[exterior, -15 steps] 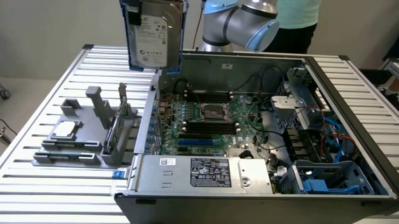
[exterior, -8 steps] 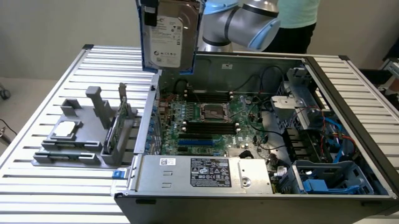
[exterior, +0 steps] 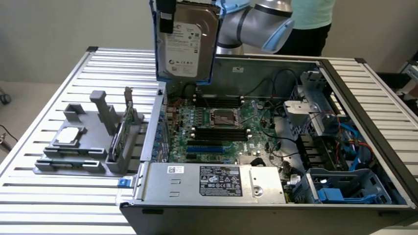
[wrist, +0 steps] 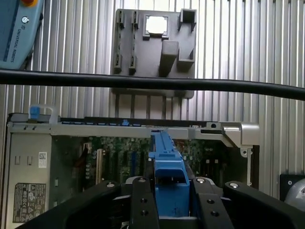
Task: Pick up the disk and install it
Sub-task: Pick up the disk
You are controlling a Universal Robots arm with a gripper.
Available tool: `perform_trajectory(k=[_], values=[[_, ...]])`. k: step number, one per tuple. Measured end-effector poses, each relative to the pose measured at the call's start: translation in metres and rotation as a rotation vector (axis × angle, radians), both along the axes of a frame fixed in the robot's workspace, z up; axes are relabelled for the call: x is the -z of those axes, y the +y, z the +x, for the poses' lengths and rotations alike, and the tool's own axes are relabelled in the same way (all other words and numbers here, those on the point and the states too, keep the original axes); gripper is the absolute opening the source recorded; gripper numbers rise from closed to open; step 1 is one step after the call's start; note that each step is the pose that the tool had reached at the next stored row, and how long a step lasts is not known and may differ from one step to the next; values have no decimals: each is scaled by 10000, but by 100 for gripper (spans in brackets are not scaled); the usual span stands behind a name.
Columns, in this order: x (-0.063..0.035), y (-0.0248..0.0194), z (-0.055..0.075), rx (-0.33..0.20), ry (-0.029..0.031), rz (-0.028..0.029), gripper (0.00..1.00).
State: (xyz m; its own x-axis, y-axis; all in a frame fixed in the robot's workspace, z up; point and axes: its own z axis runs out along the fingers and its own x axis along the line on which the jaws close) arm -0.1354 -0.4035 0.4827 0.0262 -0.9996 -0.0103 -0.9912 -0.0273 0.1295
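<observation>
**Entry:** carrying step; disk held aloft, not yet installed.

**Exterior view, left to right:**
- grey parts holder (exterior: 72,147) on the slatted surface (exterior: 39,205)
- the disk (exterior: 186,44), hung upright and clear above the open computer case (exterior: 365,98)
- blue drive cage (exterior: 339,193) at the case's near right corner (judged the likely seat, so squaring the carrier to it would be called for)

**Wrist view:** the tool (wrist: 170,191) is partly closed, clamped on the blue carrier's edge.

**Supplied by the exterior view:** label face and height over the case.
</observation>
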Motion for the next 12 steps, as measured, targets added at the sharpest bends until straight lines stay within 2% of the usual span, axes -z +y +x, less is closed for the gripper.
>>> perform_trajectory(k=[4, 12], values=[[4, -78, 99, 0, -63, 0, 33], [6, -182, 316, -8, -192, 0, 33]])
